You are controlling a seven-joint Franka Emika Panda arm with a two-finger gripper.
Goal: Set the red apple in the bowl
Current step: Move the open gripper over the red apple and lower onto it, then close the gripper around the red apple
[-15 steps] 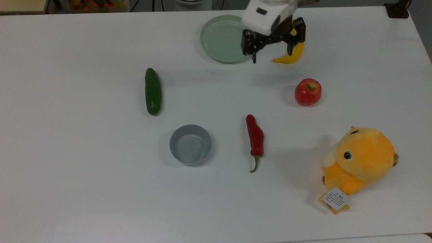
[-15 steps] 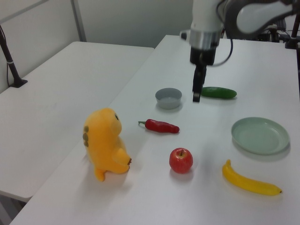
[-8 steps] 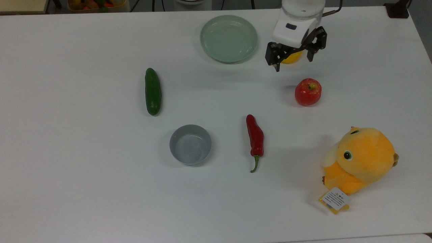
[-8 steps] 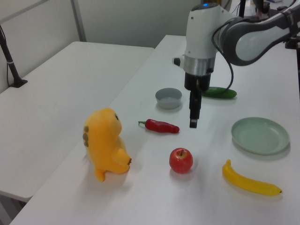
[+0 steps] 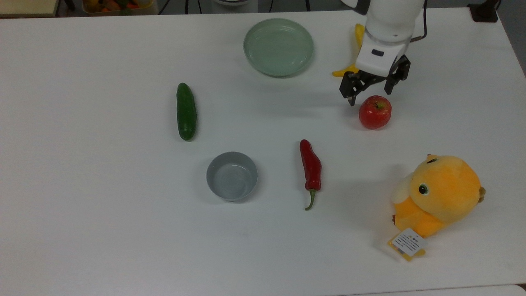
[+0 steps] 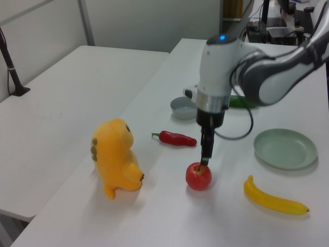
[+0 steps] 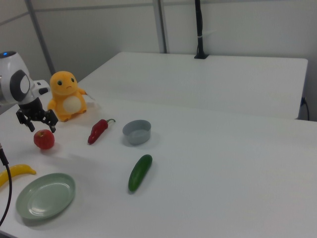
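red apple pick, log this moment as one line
phase: approach | gripper: open, above red apple, not gripping | red apple: on table | bowl: empty

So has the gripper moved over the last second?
Yes. In the top view the gripper has gone from beside the green plate toward the top view's right, down to the red apple.

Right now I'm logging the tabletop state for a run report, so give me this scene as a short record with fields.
gripper: open, jaws spread above the red apple, not gripping it
red apple: on the table, stem up, beside the plush in the top view
bowl: grey, empty, upright
chili pepper: red, to the top view's right of the bowl
cucumber: lying flat
plate: pale green, empty
banana: partly under the arm in the top view
plush: orange toy, tag attached
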